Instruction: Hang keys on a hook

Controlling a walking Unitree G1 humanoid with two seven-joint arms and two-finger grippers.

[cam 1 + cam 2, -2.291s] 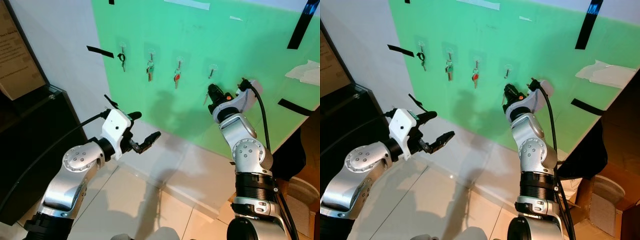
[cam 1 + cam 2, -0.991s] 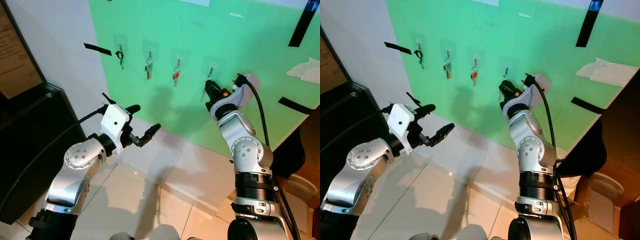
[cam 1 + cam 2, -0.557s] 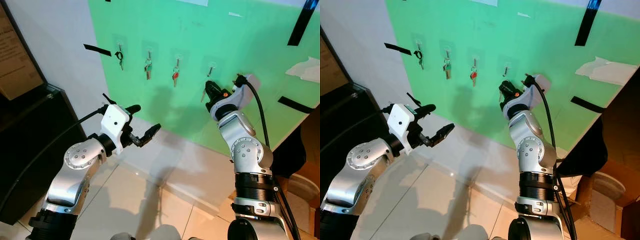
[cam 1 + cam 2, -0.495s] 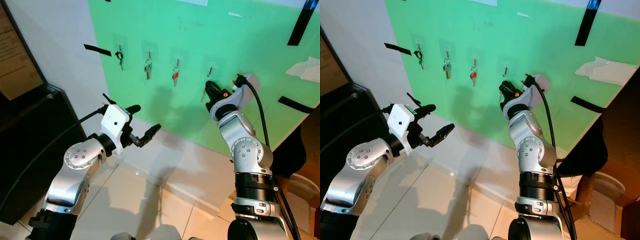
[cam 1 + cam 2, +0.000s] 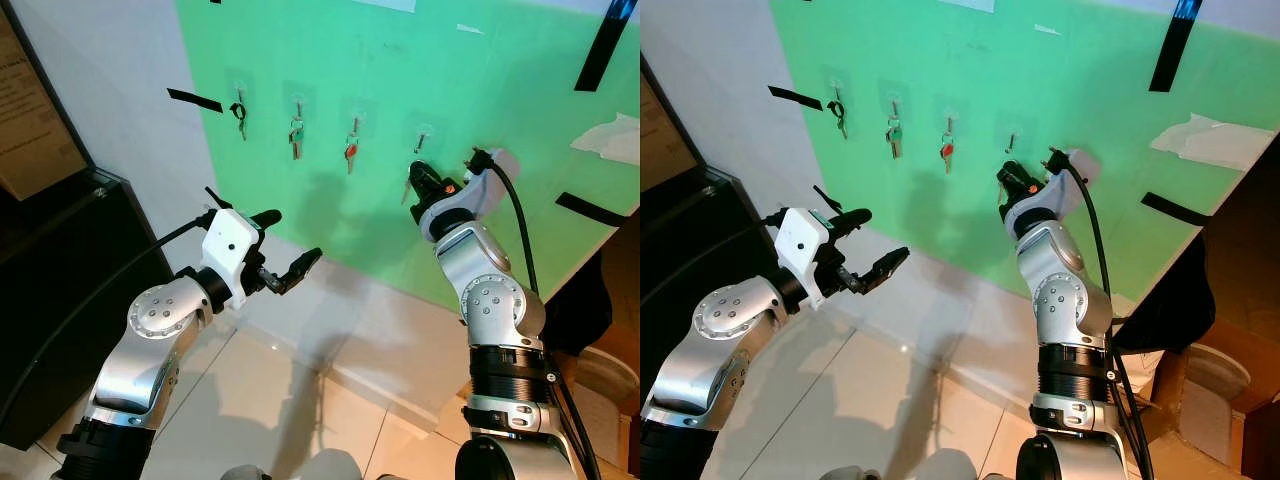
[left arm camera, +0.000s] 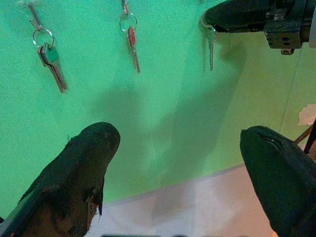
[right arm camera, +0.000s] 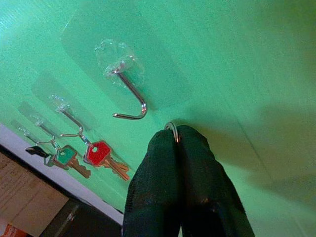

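Note:
Four clear hooks sit in a row on the green wall panel (image 5: 480, 90). Three carry keys: a black one (image 5: 241, 115), a green one (image 5: 296, 133) and a red one (image 5: 351, 152). The fourth hook (image 5: 424, 135) is bare, also seen close up as a metal hook (image 7: 129, 94). My right gripper (image 5: 416, 178) is just below it, shut on a key ring (image 7: 171, 127), and its silver key (image 6: 211, 42) dangles down. My left gripper (image 5: 292, 236) stands open and holds nothing, lower and left, away from the wall.
A black cabinet (image 5: 50, 290) stands at the left. Black tape strips (image 5: 196, 100) and a taped paper (image 5: 610, 140) are on the wall. A white skirting (image 5: 380, 340) runs below the green panel above a pale tiled floor (image 5: 270, 400).
The right gripper with the key ring has edged up closer to the bare hook, and the view has shifted slightly. The left arm has stayed put.

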